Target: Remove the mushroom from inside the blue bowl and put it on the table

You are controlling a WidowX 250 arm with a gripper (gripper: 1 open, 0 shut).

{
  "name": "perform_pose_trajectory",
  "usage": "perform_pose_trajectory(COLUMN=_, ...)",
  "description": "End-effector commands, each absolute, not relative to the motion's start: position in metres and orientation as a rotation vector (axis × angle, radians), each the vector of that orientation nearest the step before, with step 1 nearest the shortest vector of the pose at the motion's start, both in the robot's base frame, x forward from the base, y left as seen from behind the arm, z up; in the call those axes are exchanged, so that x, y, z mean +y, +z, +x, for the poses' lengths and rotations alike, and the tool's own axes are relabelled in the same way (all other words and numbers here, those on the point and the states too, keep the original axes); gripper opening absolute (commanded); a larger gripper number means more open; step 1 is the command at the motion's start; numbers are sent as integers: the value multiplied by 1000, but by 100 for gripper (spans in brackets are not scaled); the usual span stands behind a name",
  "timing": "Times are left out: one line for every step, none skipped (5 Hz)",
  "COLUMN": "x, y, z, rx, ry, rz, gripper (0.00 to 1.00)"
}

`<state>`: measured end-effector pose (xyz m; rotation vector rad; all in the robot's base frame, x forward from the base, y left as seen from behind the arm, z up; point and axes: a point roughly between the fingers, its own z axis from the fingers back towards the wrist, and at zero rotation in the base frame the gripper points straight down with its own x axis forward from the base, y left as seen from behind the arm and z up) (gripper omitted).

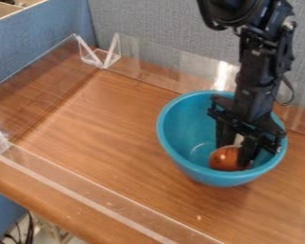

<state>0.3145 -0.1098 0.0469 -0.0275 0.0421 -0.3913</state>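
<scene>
Right, my black hand (244,143) reaches down inside the blue bowl (193,129), its fingers pinching the mushroom (225,159). I see the rounded reddish-brown cap near the bowl's bottom, by the side facing the camera. The bowl sits on the brown wood-grain desk (98,143), near the clear low wall (168,71) at the back.

Glossy turquoise plastic bowl (181,138), brown wood-grain tabletop (104,133), clear smooth acrylic edging (85,191), matt black arm (259,57)

Soft, fairly bright indoor light

A whitish glare sits behind the black arm (259,67); small, slightly soft picture, dark arm detail murky.
</scene>
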Motion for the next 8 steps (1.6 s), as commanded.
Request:
perform_pose_trajectory(x=-105, y=58, z=309, rx=-5, ry=-447, rz=-32, gripper=0)
perform_pose_trajectory(x=-101, y=61, z=308, rx=-13, ry=-424, rz=-34, gripper=0)
perform_pose_trajectory(x=-97, y=64, z=306, rx=-23, ry=-400, rz=-36, gripper=0)
perform_pose_trajectory(x=-107, y=68, z=302, rx=-32, ry=-350, rz=-37, gripper=0)
perform_pose_trajectory(x=-117, y=71, z=298, rx=-41, ry=-303, rz=-37, gripper=0)
perform_pose_trajectory(x=-121, y=75, z=296, rx=-53, ry=-266, rz=-38, gripper=0)
perform_pose_trajectory(x=-124, y=80, z=294, rx=-63, ry=-226, rz=-38, gripper=0)
perform_pose_trajectory(x=-125, y=87, z=296, rx=-74, ry=-176, rz=-35, gripper=0)
